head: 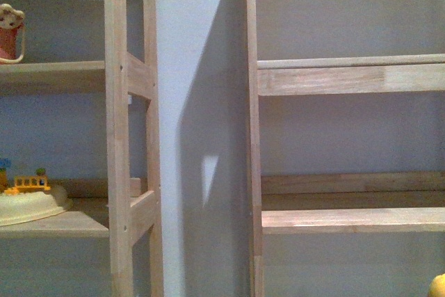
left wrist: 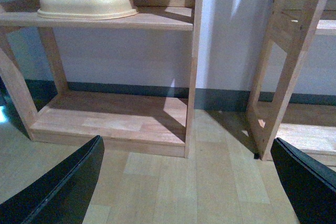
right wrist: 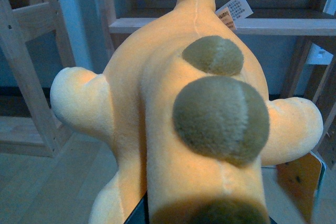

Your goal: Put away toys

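- Front view, far left: the left shelf unit (head: 117, 137) carries a pink tub (head: 8, 33) on its upper board. A pale-yellow tray (head: 28, 208) sits below, close to that board's front edge.
- Left gripper (left wrist: 189, 182): fingers (left wrist: 63, 187) spread wide with nothing between them, over open floor (left wrist: 173, 192) before the units.
- Between the units' uprights runs a strip of bare wall (head: 201, 102).
- Right shelf unit (head: 348, 78): two boards of bare wood.
- Orange-yellow plush (right wrist: 157, 103): gripped by the right gripper (right wrist: 205, 220), off the floor near the right unit.
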